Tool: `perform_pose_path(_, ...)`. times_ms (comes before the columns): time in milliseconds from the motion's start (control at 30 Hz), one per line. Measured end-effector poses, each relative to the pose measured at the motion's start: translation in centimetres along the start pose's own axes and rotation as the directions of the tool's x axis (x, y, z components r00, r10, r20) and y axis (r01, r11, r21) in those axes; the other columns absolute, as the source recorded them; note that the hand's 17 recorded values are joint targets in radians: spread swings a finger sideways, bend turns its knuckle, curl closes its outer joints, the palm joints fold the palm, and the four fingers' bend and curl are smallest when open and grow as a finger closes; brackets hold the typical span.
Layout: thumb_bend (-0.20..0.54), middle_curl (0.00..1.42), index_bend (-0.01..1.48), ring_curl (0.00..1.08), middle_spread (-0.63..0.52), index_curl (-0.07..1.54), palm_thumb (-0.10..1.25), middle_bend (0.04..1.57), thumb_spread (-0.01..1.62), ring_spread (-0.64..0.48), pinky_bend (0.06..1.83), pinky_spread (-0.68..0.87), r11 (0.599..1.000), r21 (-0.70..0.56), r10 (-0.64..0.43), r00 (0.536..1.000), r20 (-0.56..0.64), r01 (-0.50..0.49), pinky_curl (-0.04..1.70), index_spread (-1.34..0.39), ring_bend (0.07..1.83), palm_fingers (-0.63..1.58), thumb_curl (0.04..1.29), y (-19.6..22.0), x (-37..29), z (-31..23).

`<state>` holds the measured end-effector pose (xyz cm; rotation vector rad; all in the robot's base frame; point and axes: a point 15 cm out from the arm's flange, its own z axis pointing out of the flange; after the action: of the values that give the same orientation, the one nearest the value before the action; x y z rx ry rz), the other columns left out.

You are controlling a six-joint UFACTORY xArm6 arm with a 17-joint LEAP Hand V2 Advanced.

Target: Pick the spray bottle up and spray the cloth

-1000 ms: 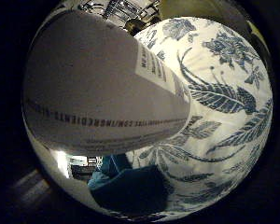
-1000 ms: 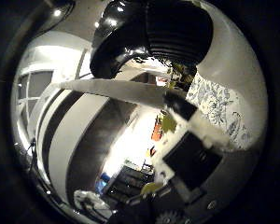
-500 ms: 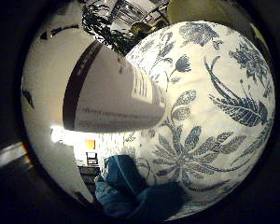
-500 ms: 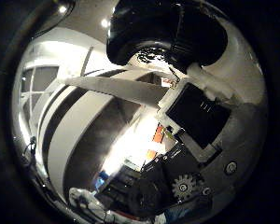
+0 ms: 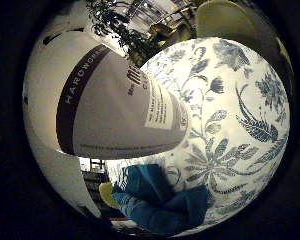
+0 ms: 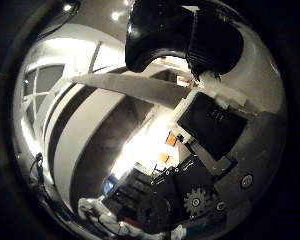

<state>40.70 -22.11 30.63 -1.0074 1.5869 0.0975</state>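
We see one spray bottle [image 5: 115, 107], its white body close against the palm and raised above the counter [image 5: 240, 125] with its blue floral covering. One blue cloth [image 5: 160, 200] lies crumpled there. Only the thumb-side view shows the robot hand [image 6: 210, 125], its fingers curled round the bottle below the black sprayer head [image 6: 180, 30]. A plant [image 5: 117, 25] stands beyond.

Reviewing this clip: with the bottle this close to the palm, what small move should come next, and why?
Probably tilt the spray bottle so its nozzle faces the blue cloth, then squeeze. The bottle fills much of the view, so it sits close against the hand, while the cloth lies off to one side on the floral tablecloth.
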Motion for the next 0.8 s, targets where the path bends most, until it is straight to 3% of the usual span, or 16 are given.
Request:
perform_pose_path(133,-0.017,0.67,1.22,0.76,-0.08,0.73,1.08,1.42,0.7,-0.21,1.13,-0.15,0.981,-0.172,-0.102,0.992,-0.077,0.088,1.25,-0.18,1.38,1.1,0.81,0.1,-4.0,-0.8)
perform_pose_path(300,-0.018,0.66,1.22,0.78,-0.08,0.73,1.07,1.42,0.68,-0.21,1.07,-0.15,0.891,-0.426,-0.245,0.957,-0.154,0.159,1.34,-0.18,1.37,1.11,0.84,0.8,-9.6,-1.0)
perform_pose_path(433,-0.018,0.66,1.21,0.78,-0.08,0.73,1.06,1.43,0.67,-0.21,1.04,-0.15,0.756,-0.626,-0.36,0.92,-0.156,0.19,1.39,-0.18,1.36,1.12,0.86,2.5,-15.0,-0.9)
perform_pose_path(600,-0.02,0.65,1.21,0.79,-0.08,0.73,1.05,1.42,0.67,-0.21,1.03,-0.15,0.588,-0.79,-0.461,0.874,-0.152,0.173,1.43,-0.18,1.35,1.12,0.87,5.3,-18.2,-0.5)
perform_pose_path(800,-0.02,0.65,1.21,0.8,-0.08,0.73,1.04,1.42,0.66,-0.21,1.01,-0.15,0.355,-0.928,-0.625,0.767,-0.147,0.111,1.46,-0.18,1.34,1.13,0.88,8.9,-19.8,1.1)
